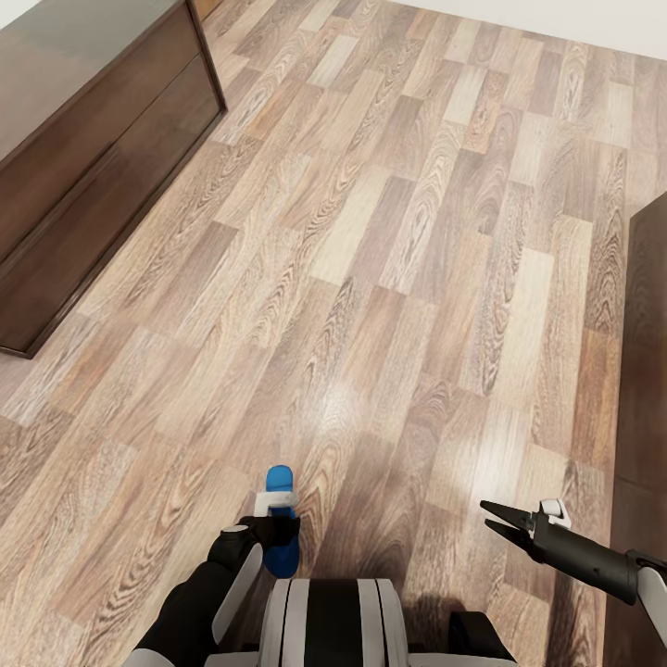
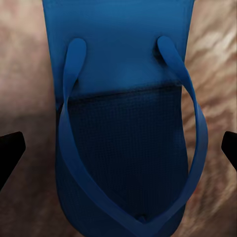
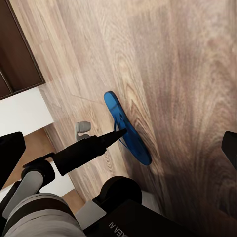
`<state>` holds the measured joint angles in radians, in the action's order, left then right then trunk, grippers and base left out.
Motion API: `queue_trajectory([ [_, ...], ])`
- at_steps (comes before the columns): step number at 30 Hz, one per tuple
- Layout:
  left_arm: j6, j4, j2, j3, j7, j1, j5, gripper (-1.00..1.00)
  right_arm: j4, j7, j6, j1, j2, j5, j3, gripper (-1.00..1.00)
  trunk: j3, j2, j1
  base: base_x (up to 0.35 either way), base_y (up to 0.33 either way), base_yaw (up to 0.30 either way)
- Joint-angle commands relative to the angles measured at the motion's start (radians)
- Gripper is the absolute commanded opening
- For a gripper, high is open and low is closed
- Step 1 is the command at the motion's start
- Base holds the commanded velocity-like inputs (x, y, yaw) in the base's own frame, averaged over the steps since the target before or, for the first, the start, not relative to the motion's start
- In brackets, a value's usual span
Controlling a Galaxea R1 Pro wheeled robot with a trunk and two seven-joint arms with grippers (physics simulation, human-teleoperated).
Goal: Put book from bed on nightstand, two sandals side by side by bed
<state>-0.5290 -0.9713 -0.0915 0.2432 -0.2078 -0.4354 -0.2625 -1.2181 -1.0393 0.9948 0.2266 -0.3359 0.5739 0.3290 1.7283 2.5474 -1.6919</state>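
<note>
Left pincer (image 1: 275,519) clamped on blue sandal (image 1: 281,537), right pincer (image 1: 496,519) spread, holding nothing

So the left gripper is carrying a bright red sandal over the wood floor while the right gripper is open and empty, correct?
Not quite: the sandal is bright blue, not red, as the left wrist view shows up close. The rest stands: the left gripper carries it over the wood floor, and the right gripper is open and empty.

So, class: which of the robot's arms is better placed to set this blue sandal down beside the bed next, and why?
Left. Its end effector carries the blue sandal above the wood floor; the right end effector hangs open and holds nothing.
</note>
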Motion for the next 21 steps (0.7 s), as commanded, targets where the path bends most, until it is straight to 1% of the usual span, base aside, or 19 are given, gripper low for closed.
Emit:
queue_trajectory([
  [1,-0.003,-0.001,0.000,0.002,-0.009,0.000,-0.011,1.00,0.000,-0.004,0.004,0.000,0.000,-0.002,0.001,1.00,0.000,0.000,0.000,0.000,0.000,0.000],
  [6,-0.003,-0.001,0.001,0.002,-0.009,0.000,-0.011,1.00,0.000,-0.004,0.004,0.000,0.000,-0.002,0.001,1.00,0.000,0.000,0.000,0.000,0.000,0.000],
  [7,-0.003,-0.001,0.000,0.002,-0.009,0.000,-0.011,-1.00,0.000,-0.004,0.004,0.000,0.000,-0.002,0.001,1.00,0.000,0.000,0.000,0.000,0.000,0.000],
  [21,-0.003,-0.001,0.000,0.002,-0.010,0.000,-0.010,-1.00,-0.001,-0.004,0.004,0.000,0.000,-0.002,0.001,1.00,0.000,0.000,0.000,0.000,0.000,0.000],
])
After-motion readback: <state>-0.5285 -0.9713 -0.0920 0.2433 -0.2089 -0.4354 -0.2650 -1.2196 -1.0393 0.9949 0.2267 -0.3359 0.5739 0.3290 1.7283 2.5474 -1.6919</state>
